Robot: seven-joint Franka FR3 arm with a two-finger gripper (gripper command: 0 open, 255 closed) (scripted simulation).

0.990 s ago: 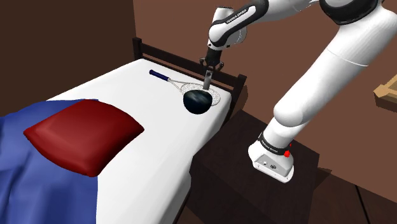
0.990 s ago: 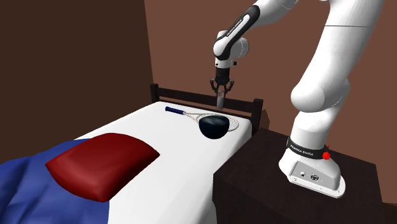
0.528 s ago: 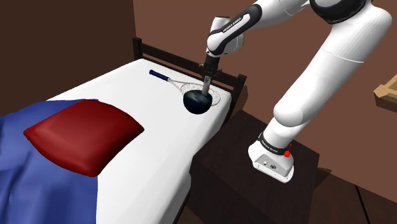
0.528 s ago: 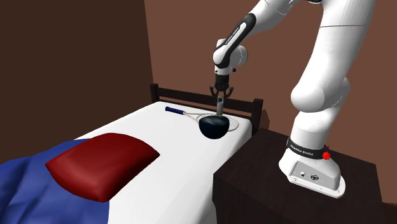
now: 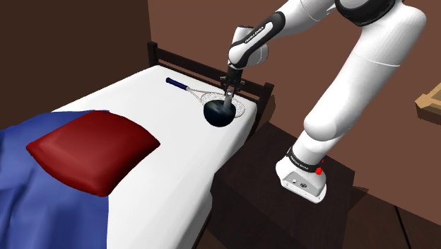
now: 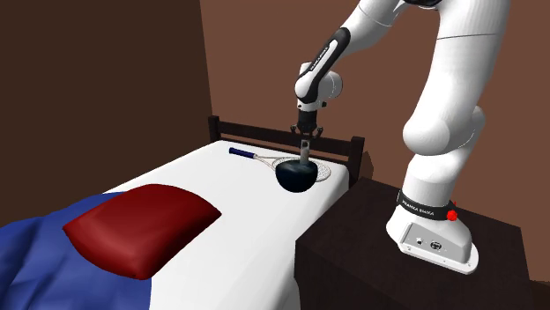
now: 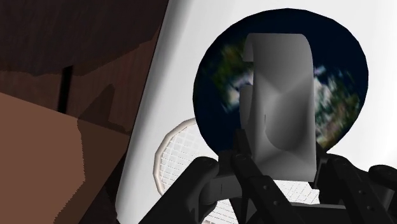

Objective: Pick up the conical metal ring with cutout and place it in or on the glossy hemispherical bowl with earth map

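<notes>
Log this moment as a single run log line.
phase: placing | fingers: shut on grey conical ring | ring: over opening of glossy dark earth-map bowl | bowl: on white bed

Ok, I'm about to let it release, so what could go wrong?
The ring, clasped upright in the gripper, hangs over the bowl; released on edge, it may roll out. The bowl seems to sit on the racket, so a knock might rock it. Both are near the edge of the bed, so a spill could fall off.
</notes>
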